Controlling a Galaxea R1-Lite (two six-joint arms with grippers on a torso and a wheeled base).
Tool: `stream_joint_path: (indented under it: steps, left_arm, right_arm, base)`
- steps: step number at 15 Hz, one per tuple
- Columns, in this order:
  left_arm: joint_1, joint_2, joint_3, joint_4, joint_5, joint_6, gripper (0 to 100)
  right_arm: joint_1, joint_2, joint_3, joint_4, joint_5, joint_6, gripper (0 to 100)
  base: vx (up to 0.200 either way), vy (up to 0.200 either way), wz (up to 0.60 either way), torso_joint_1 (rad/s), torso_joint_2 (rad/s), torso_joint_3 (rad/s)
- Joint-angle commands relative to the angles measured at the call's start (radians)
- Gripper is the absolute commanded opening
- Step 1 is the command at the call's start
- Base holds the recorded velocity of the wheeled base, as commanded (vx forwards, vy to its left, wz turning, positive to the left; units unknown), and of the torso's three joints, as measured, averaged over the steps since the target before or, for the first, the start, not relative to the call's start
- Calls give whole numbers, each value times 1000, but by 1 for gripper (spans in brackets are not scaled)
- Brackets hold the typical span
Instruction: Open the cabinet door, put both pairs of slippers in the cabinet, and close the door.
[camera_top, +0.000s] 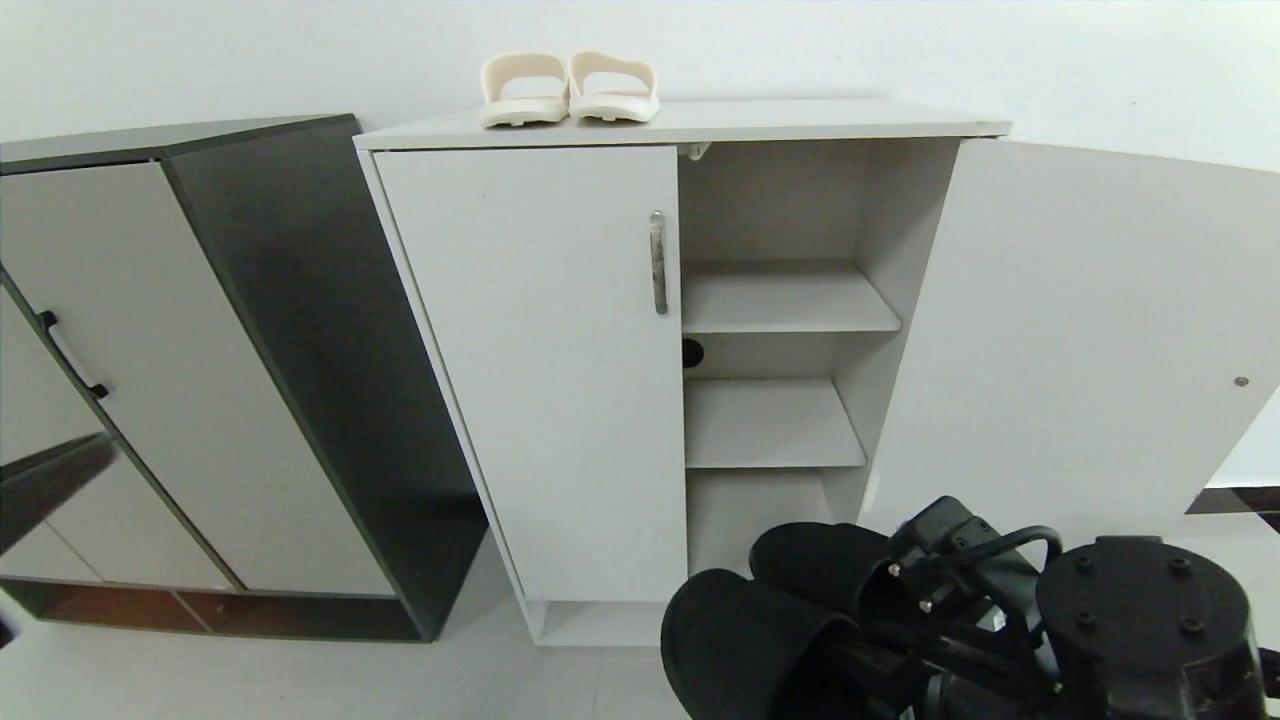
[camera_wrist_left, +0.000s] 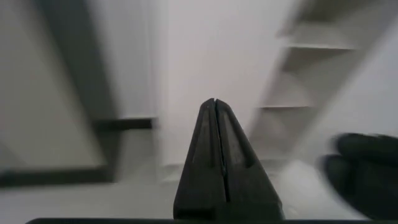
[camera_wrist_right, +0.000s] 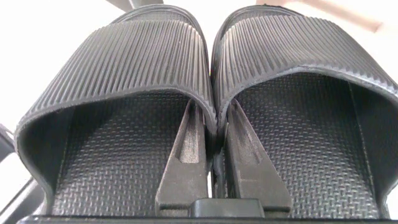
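Observation:
The white cabinet (camera_top: 530, 370) stands ahead with its right door (camera_top: 1080, 340) swung open, baring its shelves (camera_top: 780, 300); its left door with a metal handle (camera_top: 657, 262) is closed. A cream pair of slippers (camera_top: 568, 88) rests on the cabinet top. My right gripper (camera_wrist_right: 214, 134) is shut on the black pair of slippers (camera_wrist_right: 205, 81), one finger inside each slipper, pinching their inner walls together. In the head view the black slippers (camera_top: 770, 610) hang low in front of the open compartment. My left gripper (camera_wrist_left: 215, 109) is shut on nothing, facing the cabinet's closed door.
A dark grey cabinet (camera_top: 250, 380) with a black handle (camera_top: 72, 355) stands to the left of the white one. A white wall runs behind both. Pale floor (camera_top: 300, 680) lies in front.

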Motion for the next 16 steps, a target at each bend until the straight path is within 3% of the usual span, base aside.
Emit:
stream_joint_path:
  steps: [1, 2, 3, 4, 7, 9, 11, 13, 16]
  left_arm:
    - [438, -539, 330, 214, 67, 79, 0]
    - [492, -630, 404, 214, -10, 90, 0]
    - [475, -646, 445, 203, -67, 93, 0]
    - [452, -666, 471, 188, -87, 91, 0]
    - [437, -705, 531, 130, -343, 102, 0]
    - [437, -703, 570, 96, -461, 116, 0]
    - [437, -703, 570, 96, -460, 114, 0]
    - [437, -703, 570, 96, -456, 82, 0]
    - [437, -703, 570, 96, -456, 87, 0]
  right_arm:
    - [10, 19, 10, -4, -2, -1, 0]
    - [13, 16, 13, -17, -3, -5, 0]
    - [13, 15, 14, -18, -3, -5, 0]
    - [13, 15, 20, -20, -3, -7, 0]
    - [14, 15, 27, -26, -2, -7, 0]
    - [16, 21, 25, -26, 1, -5, 0]
    - [20, 25, 24, -27, 1, -5, 0]
    - [20, 36, 13, -27, 1, -5, 0]
    - [20, 65, 16, -73, -2, -4, 0]
  base:
    - [0, 0, 0, 0, 0, 0]
    - [0, 0, 0, 0, 0, 0]
    - [0, 0, 0, 0, 0, 0]
    - [0, 0, 0, 0, 0, 0]
    - [0, 0, 0, 0, 0, 0]
    - [0, 0, 0, 0, 0, 0]
    - [0, 0, 0, 0, 0, 0]
    - [0, 0, 0, 0, 0, 0]
    - [0, 0, 0, 0, 0, 0]
